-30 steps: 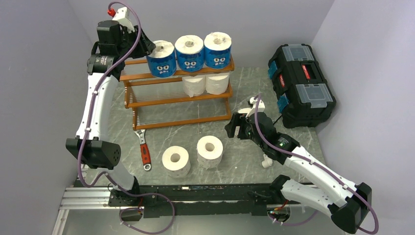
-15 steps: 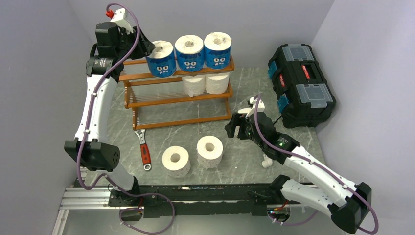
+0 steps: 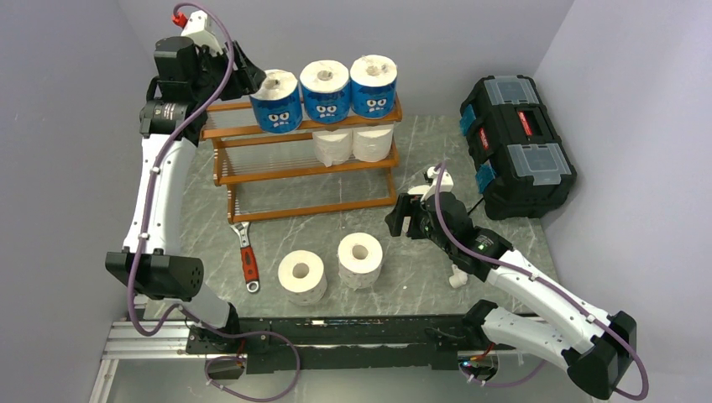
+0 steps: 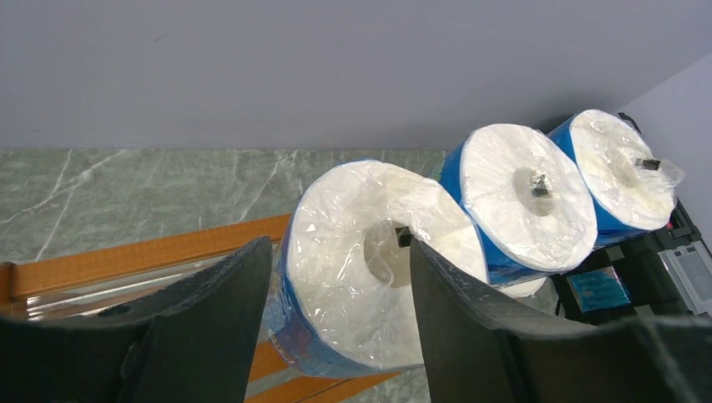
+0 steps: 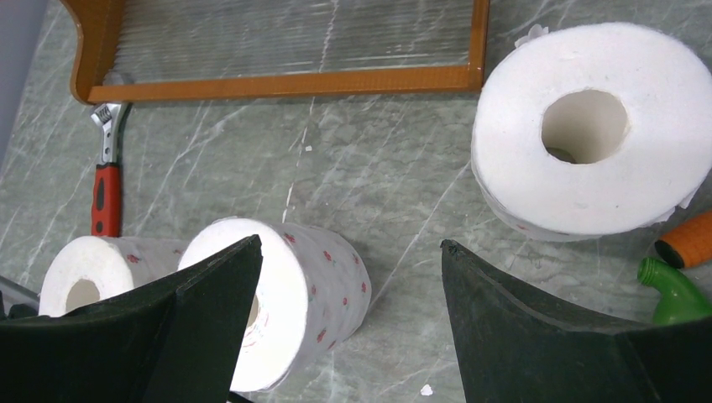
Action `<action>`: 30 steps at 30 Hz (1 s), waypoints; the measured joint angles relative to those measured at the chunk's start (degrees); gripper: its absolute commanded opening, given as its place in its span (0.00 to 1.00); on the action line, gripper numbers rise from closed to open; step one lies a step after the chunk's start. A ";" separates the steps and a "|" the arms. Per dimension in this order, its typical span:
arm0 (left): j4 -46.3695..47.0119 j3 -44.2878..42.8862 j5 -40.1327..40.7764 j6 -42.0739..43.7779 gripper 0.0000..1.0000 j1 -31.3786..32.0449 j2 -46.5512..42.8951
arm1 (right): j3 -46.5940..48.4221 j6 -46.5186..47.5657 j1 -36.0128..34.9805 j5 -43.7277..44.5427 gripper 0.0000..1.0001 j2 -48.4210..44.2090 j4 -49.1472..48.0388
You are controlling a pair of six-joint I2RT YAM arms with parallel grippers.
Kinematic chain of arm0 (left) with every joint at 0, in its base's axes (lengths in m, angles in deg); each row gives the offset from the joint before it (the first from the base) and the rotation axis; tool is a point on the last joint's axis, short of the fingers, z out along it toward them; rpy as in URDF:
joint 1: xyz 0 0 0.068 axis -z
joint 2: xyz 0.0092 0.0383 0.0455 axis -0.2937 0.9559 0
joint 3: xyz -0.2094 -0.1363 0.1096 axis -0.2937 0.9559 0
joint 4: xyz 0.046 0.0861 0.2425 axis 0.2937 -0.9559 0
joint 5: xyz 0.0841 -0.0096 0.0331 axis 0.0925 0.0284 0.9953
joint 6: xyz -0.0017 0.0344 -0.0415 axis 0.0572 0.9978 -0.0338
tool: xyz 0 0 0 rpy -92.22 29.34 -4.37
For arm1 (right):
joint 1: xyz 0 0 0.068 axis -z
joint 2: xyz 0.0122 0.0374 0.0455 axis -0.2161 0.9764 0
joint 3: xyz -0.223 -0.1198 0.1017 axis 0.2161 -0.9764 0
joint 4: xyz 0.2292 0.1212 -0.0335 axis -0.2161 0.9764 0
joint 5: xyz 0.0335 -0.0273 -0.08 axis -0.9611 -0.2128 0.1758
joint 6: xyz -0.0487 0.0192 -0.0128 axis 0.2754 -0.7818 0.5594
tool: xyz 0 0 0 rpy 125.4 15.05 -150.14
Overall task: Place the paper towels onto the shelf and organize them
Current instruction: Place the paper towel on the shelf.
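Three blue-wrapped paper towels [image 3: 326, 91] stand in a row on the top tier of the wooden shelf [image 3: 252, 172]. Two white rolls [image 3: 353, 144] stand on its middle tier. My left gripper [image 3: 252, 81] is open, just left of and above the leftmost blue roll [image 4: 369, 269], which shows between the spread fingers. Two white rolls [image 3: 301, 277] [image 3: 360, 259] stand on the table in front. My right gripper [image 3: 400, 217] is open and empty, low over the table. In its wrist view the gripper [image 5: 351, 243] has a red-dotted roll [image 5: 319, 294] at its left finger and a larger roll [image 5: 588, 159] at the upper right.
A red-handled wrench [image 3: 246, 256] lies left of the loose rolls and also shows in the right wrist view [image 5: 105, 185]. A black toolbox [image 3: 516, 143] stands at the right. Orange and green objects [image 5: 684, 260] lie beside the larger roll. A small white piece [image 3: 458, 277] lies by the right arm.
My left gripper has opened wider at the leftmost blue roll, which stays on the top tier. The right arm has not moved.
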 measured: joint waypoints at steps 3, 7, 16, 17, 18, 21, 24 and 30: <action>0.02 0.02 0.04 0.04 0.74 0.00 -0.46 | 0.00 0.00 0.00 0.00 0.80 0.00 0.00; 0.28 0.28 0.17 0.20 0.83 0.00 -1.70 | 0.00 0.00 0.00 0.00 0.80 -0.02 0.00; 15.32 24.44 0.46 1.55 0.95 -0.04 -21.24 | -0.02 0.07 0.00 -0.17 0.80 -0.22 -0.02; 18.47 28.87 0.35 2.21 0.95 -0.04 -24.48 | -0.04 0.09 0.00 -0.24 0.80 -0.26 -0.07; 20.98 32.89 0.17 2.97 0.96 -0.04 -27.43 | -0.15 0.09 0.00 -0.26 0.80 -0.31 -0.20; 26.71 41.11 -1.29 5.62 0.99 -0.04 -33.55 | -0.42 0.11 0.00 -0.44 0.80 -0.31 -0.48; 30.45 45.46 -3.48 8.44 0.99 -0.04 -36.15 | -0.66 0.11 0.00 -0.55 0.80 -0.24 -0.76; 33.29 48.76 -6.95 12.17 0.99 -0.04 -34.77 | -0.68 0.11 0.00 -1.51 0.80 0.28 -1.44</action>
